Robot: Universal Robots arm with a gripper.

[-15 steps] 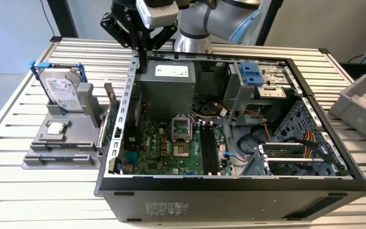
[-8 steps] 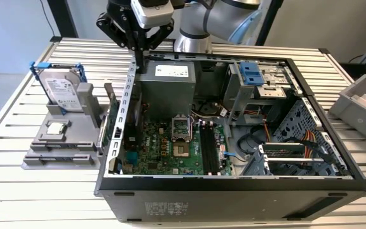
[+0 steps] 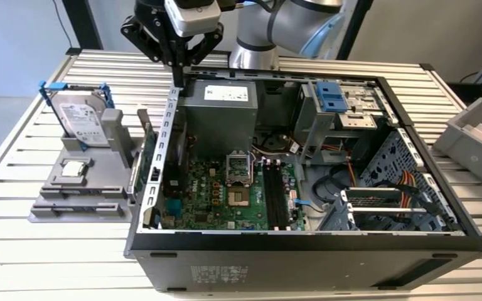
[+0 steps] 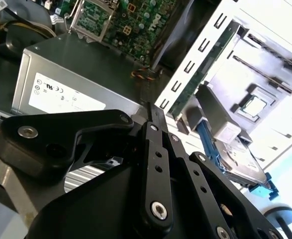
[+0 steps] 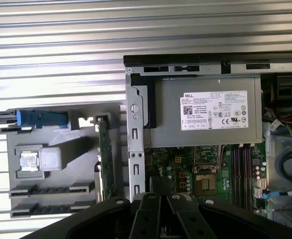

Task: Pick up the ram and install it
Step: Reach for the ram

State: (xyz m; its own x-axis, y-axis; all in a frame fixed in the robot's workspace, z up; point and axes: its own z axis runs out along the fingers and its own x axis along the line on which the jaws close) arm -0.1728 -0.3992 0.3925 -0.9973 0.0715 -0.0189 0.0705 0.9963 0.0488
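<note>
One ram (image 3: 146, 150) seemingly upright in holder (image 3: 78, 204)

In the exterior view I work under even, bright light, shadow pooling in the case (image 3: 308, 263) toward four o'clock; in the second wrist view glare whitens the holder (image 4: 235, 74).

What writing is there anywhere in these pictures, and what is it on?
Little can be quoted reliably.
White label on power supply: "DELL"; fine print too small to read.
White label on hard drive: too small to read.
Sticker on case wall: blurred.
On the ram: no readable marks.
</note>
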